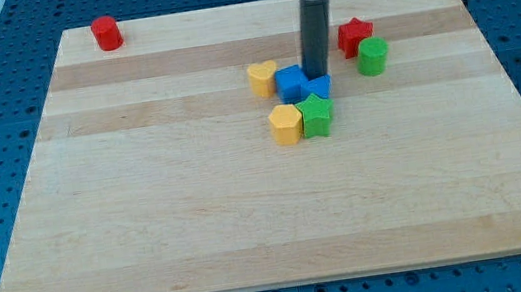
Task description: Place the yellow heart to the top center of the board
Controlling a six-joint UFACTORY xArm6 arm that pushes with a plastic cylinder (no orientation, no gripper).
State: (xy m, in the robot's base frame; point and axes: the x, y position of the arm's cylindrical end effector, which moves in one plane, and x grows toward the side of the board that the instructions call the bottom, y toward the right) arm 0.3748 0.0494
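My tool is just a plain rod with nothing to open or close, so it holds nothing, and my tip (317, 76) sits down among the blue blocks (293, 83) near the middle of the counter (199, 215). The yellow heart (263, 78) is just to the left of my tip, touching the blue block between us. To send the heart to the far middle edge, I think I must get around to its near side and push away.

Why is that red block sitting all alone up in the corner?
Nothing looks broken. The red block just sits alone near the board's top left corner, far from the other blocks bunched around my tip.
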